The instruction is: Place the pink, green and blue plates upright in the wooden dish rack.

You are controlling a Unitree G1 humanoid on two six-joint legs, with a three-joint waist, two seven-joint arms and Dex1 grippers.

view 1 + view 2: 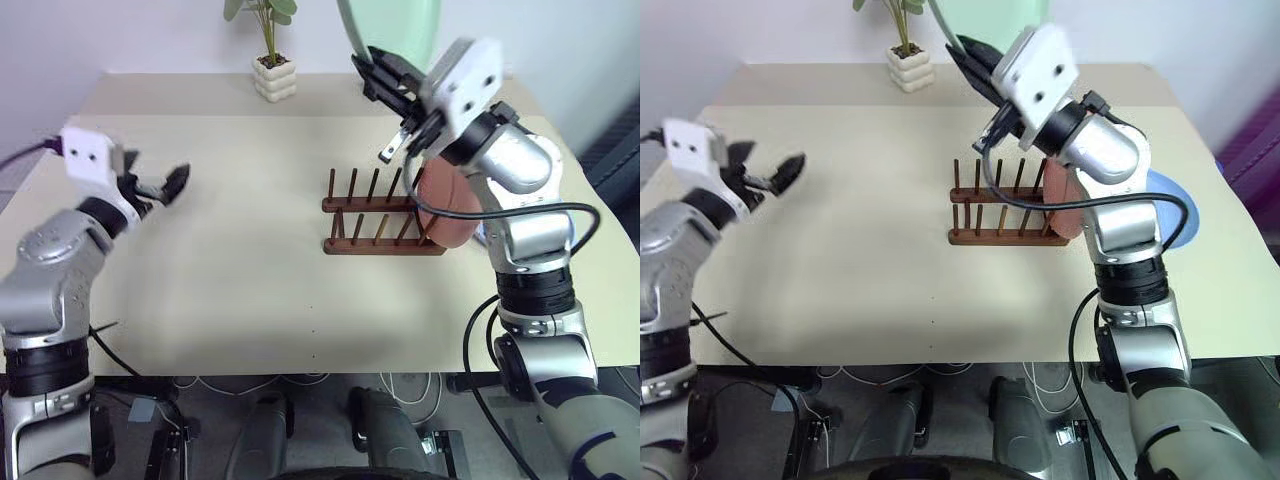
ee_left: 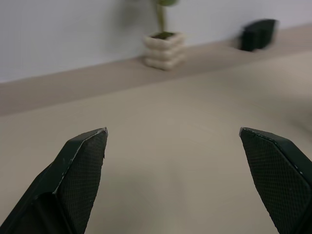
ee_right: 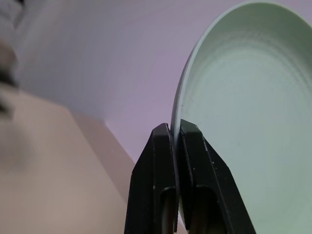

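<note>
The right gripper (image 3: 176, 134), jaws clamped on the green plate's (image 3: 243, 112) rim, holds it upright above the wooden dish rack (image 1: 375, 215) for slotting; the left gripper (image 1: 160, 185) is open, empty.

Silver arms (image 1: 520, 170) (black-banded), black cables (image 1: 480, 350)
</note>
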